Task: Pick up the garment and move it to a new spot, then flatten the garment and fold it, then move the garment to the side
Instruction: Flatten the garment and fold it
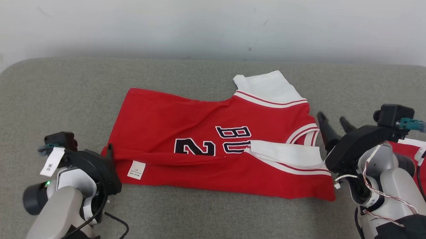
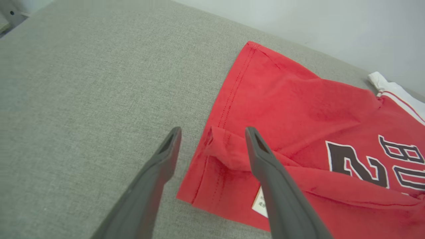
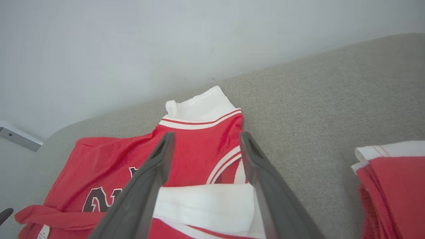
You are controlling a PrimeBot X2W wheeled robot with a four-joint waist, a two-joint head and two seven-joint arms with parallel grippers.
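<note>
A red jersey [image 1: 212, 141] lies spread lengthwise across the middle of the grey fabric-covered surface [image 1: 74, 92], with its hem toward the left edge and its neck end toward the right. Black, white-outlined lettering [image 1: 234, 133] shows on its wrinkled front. Its near long side is folded up over the body, baring a white care label [image 1: 136, 170] by the hem. One white, red-striped sleeve [image 1: 287, 154] lies folded onto the front. The other sleeve [image 1: 266, 86] points toward the far edge.

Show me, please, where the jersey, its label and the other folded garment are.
jersey [image 1: 170, 117]: head view, on the plain red cloth above the number.
label [image 1: 136, 170]: head view, on the middle of the white tag.
folded garment [image 3: 396, 186]: right wrist view, on its red top layer.
</note>
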